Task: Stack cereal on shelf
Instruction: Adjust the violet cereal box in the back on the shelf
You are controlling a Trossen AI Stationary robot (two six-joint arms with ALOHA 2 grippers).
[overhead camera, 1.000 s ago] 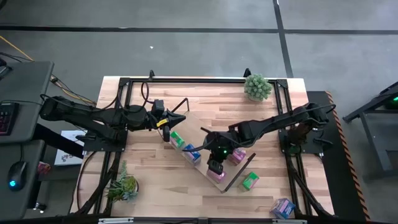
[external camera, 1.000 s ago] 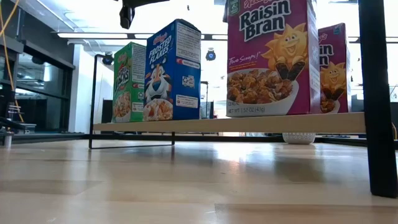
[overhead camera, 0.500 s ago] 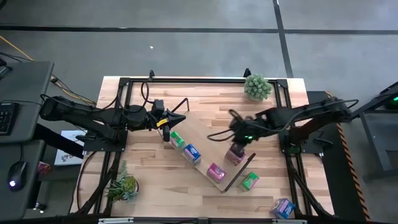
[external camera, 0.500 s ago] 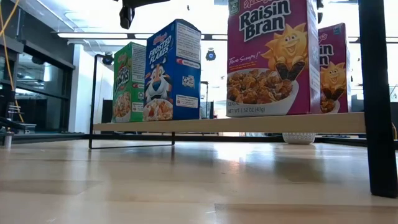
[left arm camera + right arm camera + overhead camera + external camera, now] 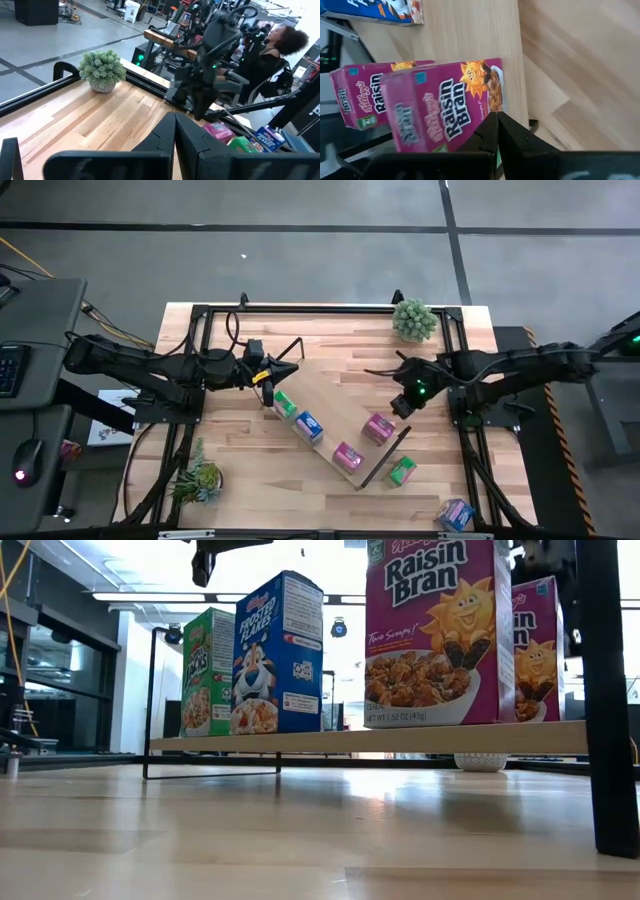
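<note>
Hanging over the middle right of the high view, my right gripper (image 5: 402, 406) had its fingers pressed together and held nothing. It was just above and right of a pink box (image 5: 378, 427) that stood on the shelf (image 5: 335, 402). In my right wrist view, both pink boxes showed close up, one (image 5: 447, 105) in front of the other (image 5: 357, 97), with the closed finger tips dark at the bottom.

My left gripper (image 5: 268, 383) waited at the upper left end of the shelf, fingers pressed together too, with nothing in them.

The shelf lay slanted across the middle of the table (image 5: 250, 460). Four boxes stood on it, three in a row going down to the right: a green box (image 5: 285, 404), a blue box (image 5: 308, 425), and a second pink box (image 5: 347, 456), with the first pink one near my right gripper, above and right of the second. In the low view they stood upright on the board, green (image 5: 208, 673), blue (image 5: 277, 655), then pink (image 5: 432, 632), with the other pink one (image 5: 535, 650) behind it.

Two boxes were not on the shelf. A second green box (image 5: 402, 471) lay on the table just right of the shelf's lower end. A second blue box (image 5: 456, 514) sat near the lower right corner.

A plant (image 5: 413, 320) stood at the upper right, and another plant (image 5: 198, 477) at the lower left.
</note>
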